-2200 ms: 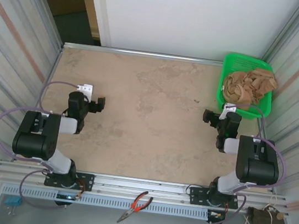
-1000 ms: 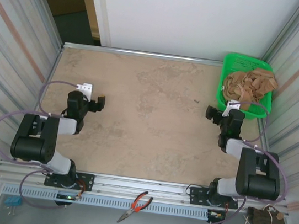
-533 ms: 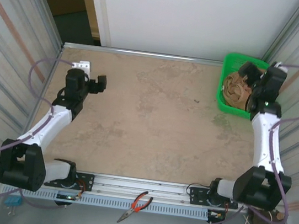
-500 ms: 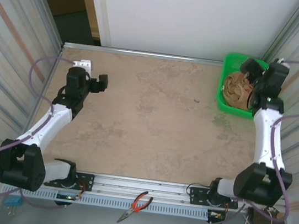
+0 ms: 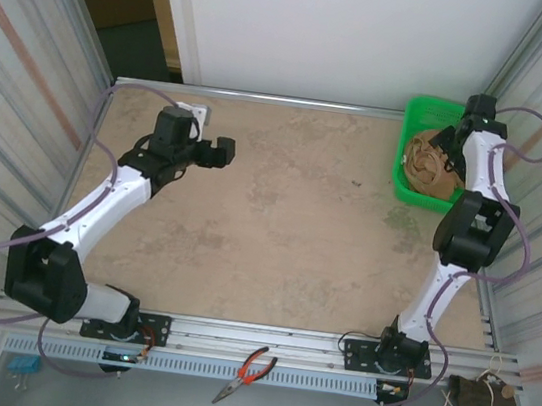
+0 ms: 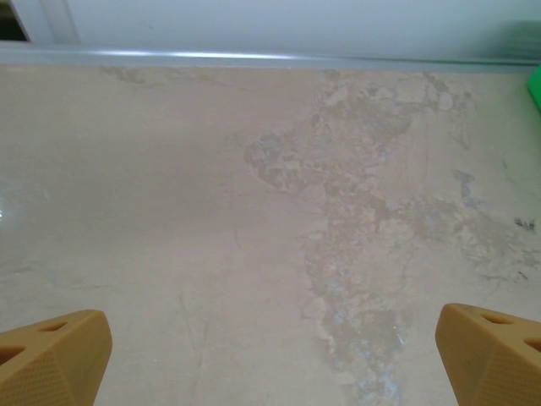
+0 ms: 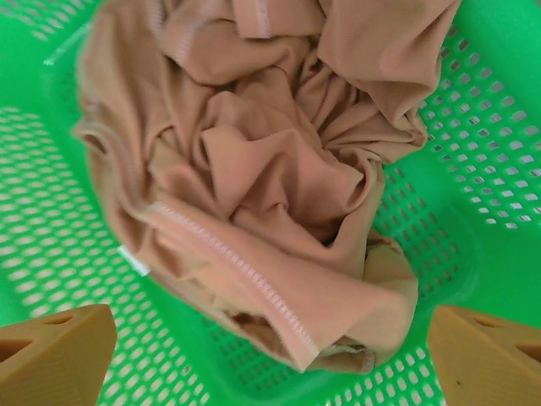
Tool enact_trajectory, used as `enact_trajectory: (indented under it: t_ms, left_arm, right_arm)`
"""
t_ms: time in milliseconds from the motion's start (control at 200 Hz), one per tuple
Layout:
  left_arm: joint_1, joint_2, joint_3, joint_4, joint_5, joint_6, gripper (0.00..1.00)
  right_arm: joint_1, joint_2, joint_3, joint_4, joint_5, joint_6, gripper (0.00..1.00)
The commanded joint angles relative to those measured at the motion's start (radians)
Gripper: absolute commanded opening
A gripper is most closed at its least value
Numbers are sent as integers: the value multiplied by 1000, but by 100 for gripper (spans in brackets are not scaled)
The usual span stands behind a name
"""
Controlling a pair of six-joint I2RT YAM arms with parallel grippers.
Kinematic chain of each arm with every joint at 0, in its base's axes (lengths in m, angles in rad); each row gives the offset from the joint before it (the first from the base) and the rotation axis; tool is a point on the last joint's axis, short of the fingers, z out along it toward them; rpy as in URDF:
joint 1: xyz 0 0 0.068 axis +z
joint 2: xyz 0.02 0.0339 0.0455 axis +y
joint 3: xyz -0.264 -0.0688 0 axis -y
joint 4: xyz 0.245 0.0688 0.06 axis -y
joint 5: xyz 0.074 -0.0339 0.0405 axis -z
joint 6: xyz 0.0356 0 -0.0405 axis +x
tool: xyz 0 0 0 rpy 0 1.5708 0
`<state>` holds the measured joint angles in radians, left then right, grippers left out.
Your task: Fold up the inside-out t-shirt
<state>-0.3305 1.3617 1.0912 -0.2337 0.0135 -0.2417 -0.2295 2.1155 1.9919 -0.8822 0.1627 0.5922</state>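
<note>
Near edge: red-handled pliers (image 5: 245, 371) lie on the slotted rail in front of both arm bases. Beyond the rail, the table (image 5: 277, 234) is open stone-pattern surface up to the far metal edge strip (image 5: 265, 98). Corrugated walls close it in on the left and right, and a white panel stands behind the strip.

Left arm: extended forward and inward from its base, placing the left gripper (image 5: 220, 150) above the far-left part of the table. In the left wrist view its fingers (image 6: 51, 359) stand wide apart with bare table between them. The tool is released and holds nothing.

Far-right corner: a green perforated basket (image 5: 403, 146) stands near the right wall. The inside-out t-shirt (image 5: 423, 164) lies bunched inside it, with stitched hems showing and a small white tag (image 7: 133, 260) at its lower edge.

Right arm: stretched far forward, with the right gripper (image 5: 449, 145) over the basket. In the right wrist view its fingers (image 7: 55, 355) are spread wide above the fabric. The tool is released and grasps nothing.
</note>
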Motion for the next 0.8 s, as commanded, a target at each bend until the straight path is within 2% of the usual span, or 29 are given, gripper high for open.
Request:
enact_trajectory:
  t_ms: [0, 301, 386, 436, 496, 561, 626, 797]
  left_arm:
    - [-6, 36, 40, -23, 64, -51, 99]
    - [-6, 82, 90, -45, 103, -69, 99]
    - [-6, 75, 97, -48, 109, -74, 99]
    - [-7, 69, 98, -50, 107, -76, 99]
    - [-6, 59, 94, -54, 104, -81, 99]
    - [-7, 46, 90, -58, 106, -88, 99]
    - [-6, 33, 84, -63, 107, -96, 99]
    - [-7, -3, 69, -73, 110, -115, 99]
  right_arm:
    - [2, 65, 104, -127, 74, -6, 90]
    - [17, 141, 102, -114, 63, 4, 82]
    - [22, 155, 102, -109, 56, -2, 76]
    - [22, 159, 101, -106, 41, -4, 70]
    - [21, 162, 99, -95, 22, -16, 56]
    - [19, 161, 102, -86, -11, -32, 32]
    - [13, 148, 108, -80, -61, -46, 0]
    - [21, -25, 88, -18, -161, -66, 0]
